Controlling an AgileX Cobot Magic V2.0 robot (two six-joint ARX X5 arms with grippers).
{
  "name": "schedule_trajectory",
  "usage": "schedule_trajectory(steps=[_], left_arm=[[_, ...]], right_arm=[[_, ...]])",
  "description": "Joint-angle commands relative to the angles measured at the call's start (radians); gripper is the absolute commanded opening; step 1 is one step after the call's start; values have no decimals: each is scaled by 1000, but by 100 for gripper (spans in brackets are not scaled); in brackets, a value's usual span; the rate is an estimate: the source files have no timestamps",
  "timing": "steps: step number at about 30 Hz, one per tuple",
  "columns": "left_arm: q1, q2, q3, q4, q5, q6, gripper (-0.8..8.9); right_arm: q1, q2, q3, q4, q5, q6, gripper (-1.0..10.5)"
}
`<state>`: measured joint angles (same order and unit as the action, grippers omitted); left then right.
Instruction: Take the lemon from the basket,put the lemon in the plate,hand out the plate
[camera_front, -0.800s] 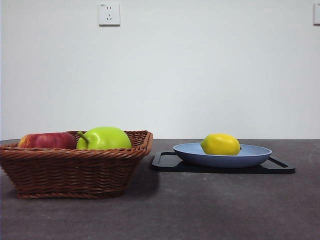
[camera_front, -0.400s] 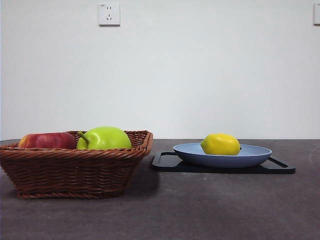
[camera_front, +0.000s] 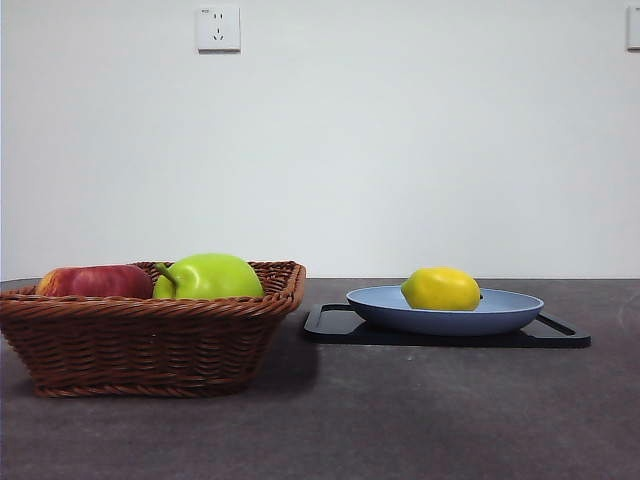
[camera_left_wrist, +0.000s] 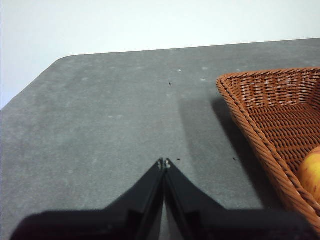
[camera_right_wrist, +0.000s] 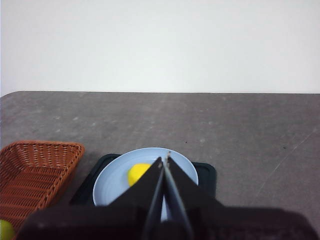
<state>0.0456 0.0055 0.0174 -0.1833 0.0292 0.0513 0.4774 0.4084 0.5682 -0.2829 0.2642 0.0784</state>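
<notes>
Front view, nearest zone: the dark grey table (camera_front: 400, 420) lies bare in the foreground. Neither arm appears in this view.

Next zone, left side: the basket (camera_front: 150, 340) stands on the table. It is brown wicker with sloping sides and a braided rim. Two fruits show above the rim: a red apple (camera_front: 95, 281) at the left end and a green apple (camera_front: 208, 276) with a stem just beside it, toward the middle.

Same depth, right side: a black tray (camera_front: 560, 335) lies flat on the table, near the basket but not touching it. The plate (camera_front: 500, 310) sits on the tray. The lemon (camera_front: 441, 288) rests in the plate, left of the plate's centre, with a small pointed tip facing left.

Far zone: a white wall (camera_front: 400, 150) with a socket (camera_front: 218, 28) high on the left.

Left gripper (camera_left_wrist: 164, 162): jaws pressed together at the tips, nothing between them. It hangs above bare table beside one corner of the basket, apart from the wicker.

Right gripper (camera_right_wrist: 164, 159): jaws closed tip to tip, holding nothing. It hangs above the plate and tray, clear of both; the lemon is partly hidden behind the closed jaws in the right wrist view
</notes>
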Motion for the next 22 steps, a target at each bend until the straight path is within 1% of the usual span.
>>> schedule_trajectory(steps=[1,2,4,8,11,13,16,20,22], left_arm=[[3,-4,-11,8,3,-6,8],[3,-4,-11,10,3,-6,8],[3,-4,-11,10,3,-6,8],[3,-4,-11,10,3,-6,8],[3,-4,-11,10,2,-6,8],[3,-4,-11,10,3,-6,8],[3,-4,-11,10,2,-6,8],[3,-4,-11,11,3,-6,8],[3,-4,-11,10,2,-6,8]], right_arm=[[-24,-48,-1,13,4,-23,3],[-48,-74,-14,13,4,-45,3],[-109,-124,-56,22,-1,-53,3],[-259,-217,-180,29,-3,0,3],[-351,-277,-280,30,-5,22,3],[-393,-298,-335,36,-8,37,3],[-436,-320,-414,72,-24,56,3],[-446,-356,-496,135,-98,48,3],[-446,-373,-520,149,-148,39,3]])
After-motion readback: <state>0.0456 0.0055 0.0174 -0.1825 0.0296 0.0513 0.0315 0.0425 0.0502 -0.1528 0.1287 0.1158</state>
